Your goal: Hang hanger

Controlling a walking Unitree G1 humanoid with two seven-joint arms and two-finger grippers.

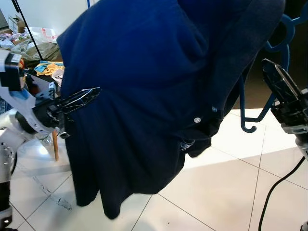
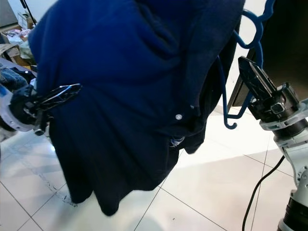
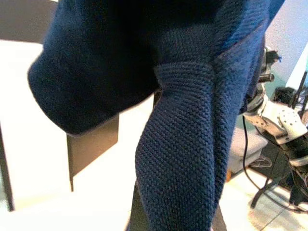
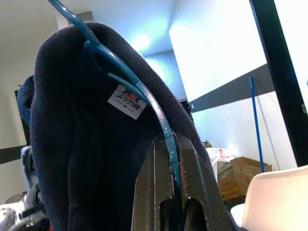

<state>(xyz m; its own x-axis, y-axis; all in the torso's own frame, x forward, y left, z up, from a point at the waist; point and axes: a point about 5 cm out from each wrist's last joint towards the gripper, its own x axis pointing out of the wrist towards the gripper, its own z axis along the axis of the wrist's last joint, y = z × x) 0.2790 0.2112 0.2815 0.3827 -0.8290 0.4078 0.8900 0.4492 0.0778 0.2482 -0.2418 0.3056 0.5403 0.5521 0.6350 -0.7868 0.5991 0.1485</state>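
A dark blue knitted garment (image 1: 144, 96) is held up in mid-air over a white tiled floor (image 1: 211, 192), draped on a blue plastic hanger (image 4: 144, 94). The hanger is seen at the right of the scene, its curved end (image 2: 231, 122) hanging beside the garment's right edge. The right hand (image 4: 171, 159) is clamped on a thin arm of the hanger, with the fingers closed around the plastic just below the garment's collar, where a small label (image 4: 127, 102) is sewn. The left hand (image 1: 79, 100) is pressed against the garment's left edge; its fingers are together. Cluttered bags (image 1: 33, 43) are seen at the far left.
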